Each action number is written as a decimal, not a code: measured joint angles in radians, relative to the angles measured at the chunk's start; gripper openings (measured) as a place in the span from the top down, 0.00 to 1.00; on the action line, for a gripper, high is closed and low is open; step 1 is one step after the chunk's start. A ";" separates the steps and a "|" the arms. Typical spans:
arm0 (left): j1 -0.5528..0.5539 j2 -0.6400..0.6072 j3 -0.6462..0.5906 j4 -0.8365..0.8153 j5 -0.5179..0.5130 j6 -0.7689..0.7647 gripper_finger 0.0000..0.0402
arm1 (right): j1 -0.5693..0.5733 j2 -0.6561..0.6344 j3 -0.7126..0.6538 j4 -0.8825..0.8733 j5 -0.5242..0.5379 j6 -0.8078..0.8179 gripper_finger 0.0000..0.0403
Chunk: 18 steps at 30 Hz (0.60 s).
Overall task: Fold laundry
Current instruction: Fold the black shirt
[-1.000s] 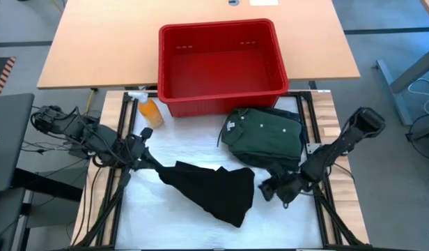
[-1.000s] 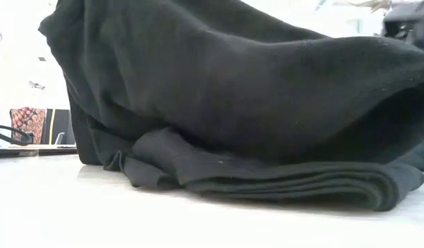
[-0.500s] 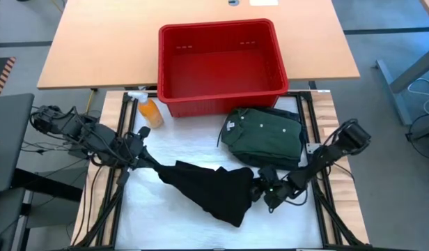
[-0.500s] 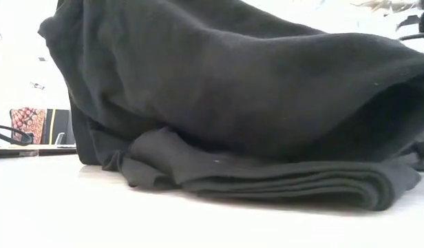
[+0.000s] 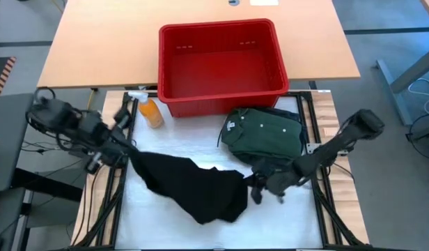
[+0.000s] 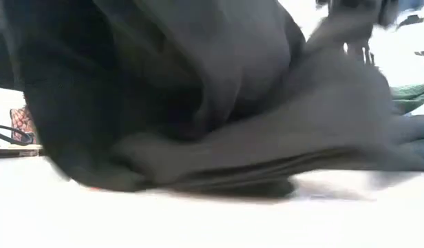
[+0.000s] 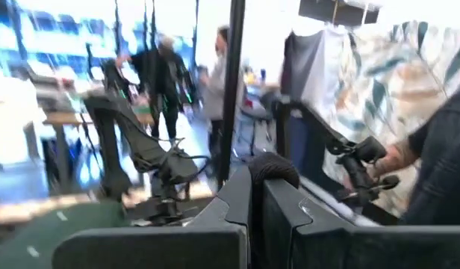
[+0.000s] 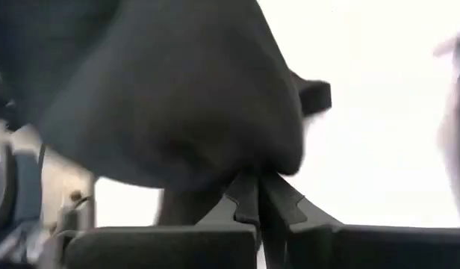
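The table (image 5: 166, 230) has a white top. A black cloth (image 5: 193, 187) lies on it, between the left gripper (image 5: 129, 150) and the right gripper (image 5: 256, 187). A green shirt (image 5: 264, 136) lies just behind the right gripper. An orange bottle (image 5: 150, 112) stands behind the left gripper, beside the red basket (image 5: 221, 90).

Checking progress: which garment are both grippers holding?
The black cloth garment, stretched between left gripper and right gripper; the folded green buttoned shirt lies untouched.

Robotics lab or office workspace: an office chair (image 7: 140, 161), standing people (image 7: 166, 75) and long wooden desks (image 5: 200, 42) surround the rig.
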 joint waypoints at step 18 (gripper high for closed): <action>0.000 -0.149 0.000 -0.003 -0.288 0.097 1.00 | -0.041 -0.280 0.609 -1.005 -0.086 -0.390 0.96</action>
